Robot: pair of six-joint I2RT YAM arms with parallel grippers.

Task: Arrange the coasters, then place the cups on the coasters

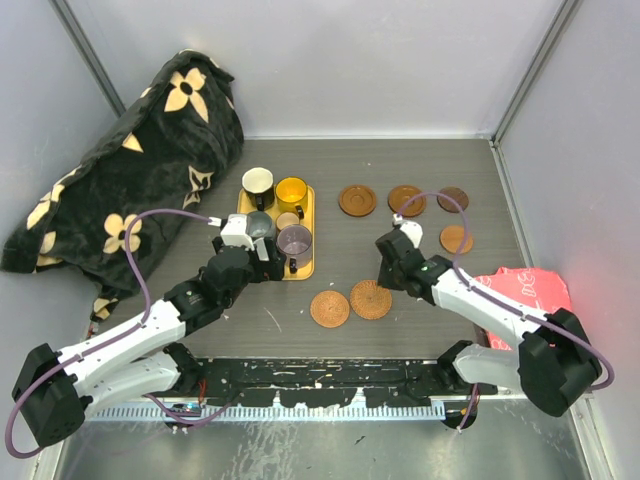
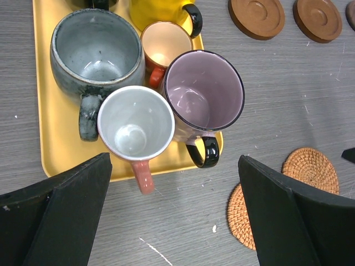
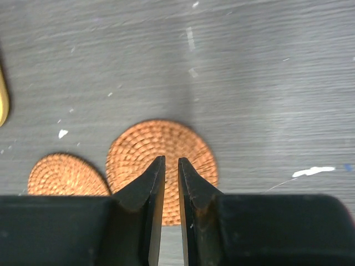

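Two-arm rig at the near edge of a grey counter, seen from above and from both wrists. Nearest the bases, two woven discs lie flat on the counter with their edges meeting: the left coaster and the right coaster. The right gripper is poised directly over the right coaster, jaws closed to a thin slit with nothing between them; it hovers clear of the disc. The left gripper hangs over the near end of the yellow tray, jaws spread wide and empty, flanking the white cup and the purple cup. Behind these on the tray stand the grey cup and the copper cup, then the yellow cup and the black cup, all upright. Right of the tray lie four further coasters, three in a far row and one nearer. A red object sits by the right wall, and a black flowered cloth is heaped along the left wall
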